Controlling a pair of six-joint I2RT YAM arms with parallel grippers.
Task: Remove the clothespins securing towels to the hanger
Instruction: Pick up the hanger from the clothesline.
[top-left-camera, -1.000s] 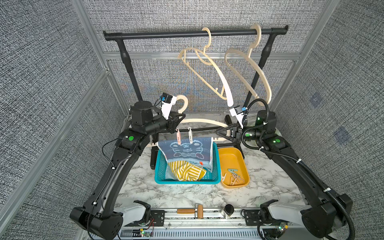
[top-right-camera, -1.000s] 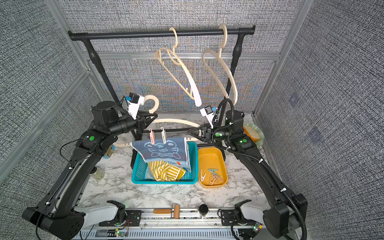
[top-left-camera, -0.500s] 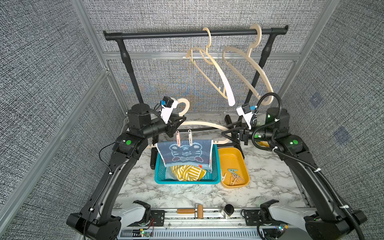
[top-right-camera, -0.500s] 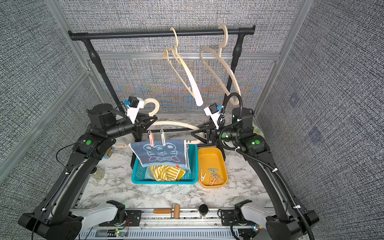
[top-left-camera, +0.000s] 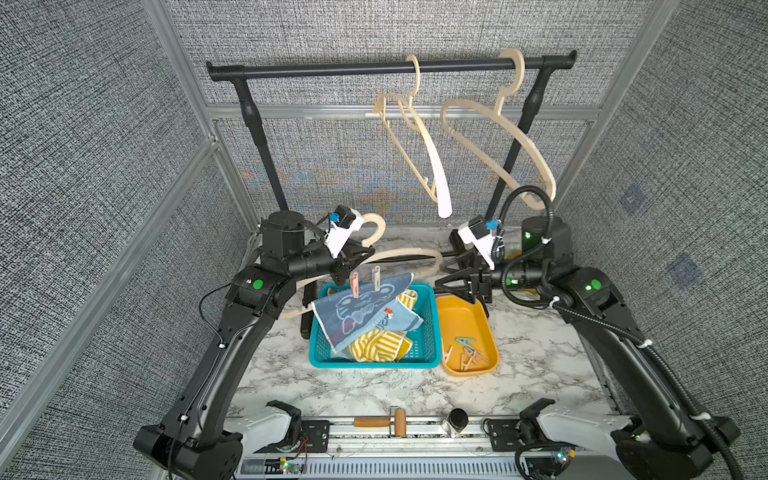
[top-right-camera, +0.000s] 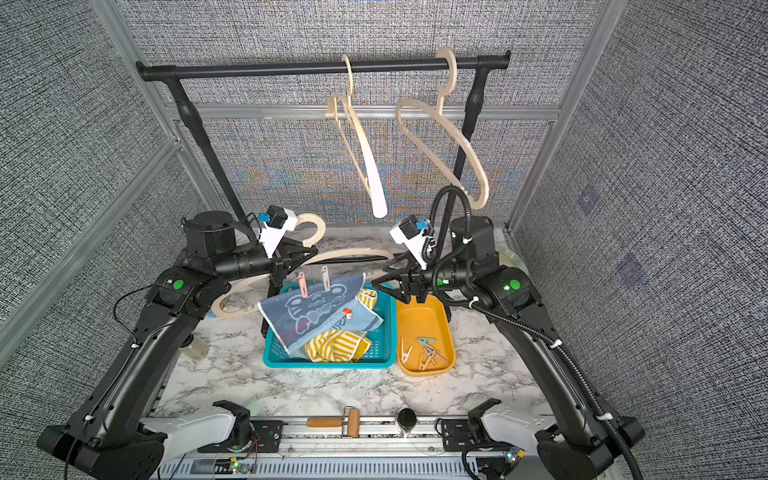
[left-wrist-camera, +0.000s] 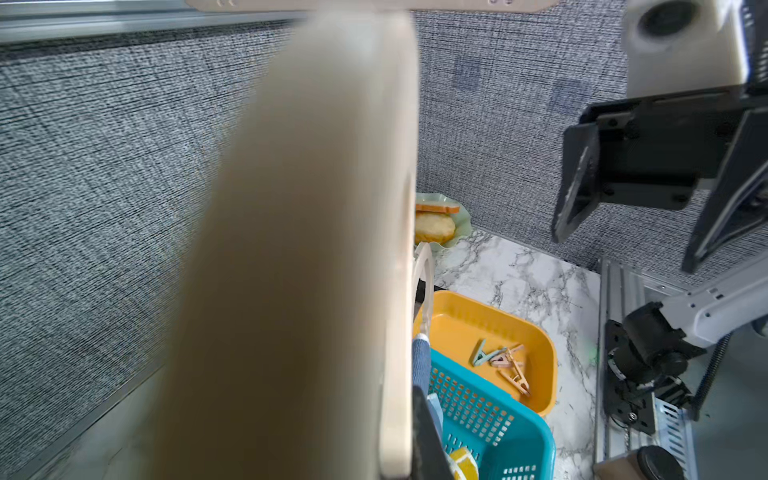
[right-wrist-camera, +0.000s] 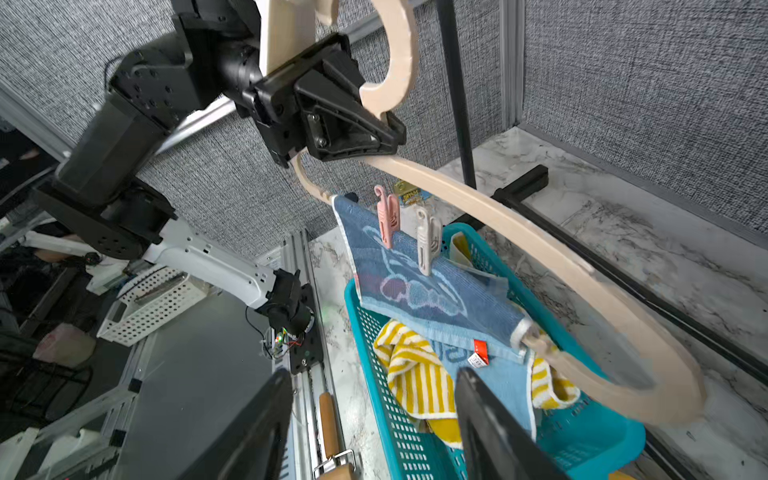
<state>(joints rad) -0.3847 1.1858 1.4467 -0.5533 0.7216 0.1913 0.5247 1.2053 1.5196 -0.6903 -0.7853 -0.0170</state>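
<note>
Right wrist view: left gripper (right-wrist-camera: 388, 133) clamps the hanger (right-wrist-camera: 498, 216) (two clothespins (right-wrist-camera: 387, 217) pin its blue towel (right-wrist-camera: 415, 286)); right gripper (right-wrist-camera: 372, 376) gapes, empty.

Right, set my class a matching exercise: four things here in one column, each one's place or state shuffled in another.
1. pink clothespin
2. striped towel
3. mint green clothespin
4. left tool

A. in the orange tray
B. clipped on the blue towel
C. shut on the beige hanger
D. in the teal basket

Pairs: 1-B, 2-D, 3-A, 4-C
</note>
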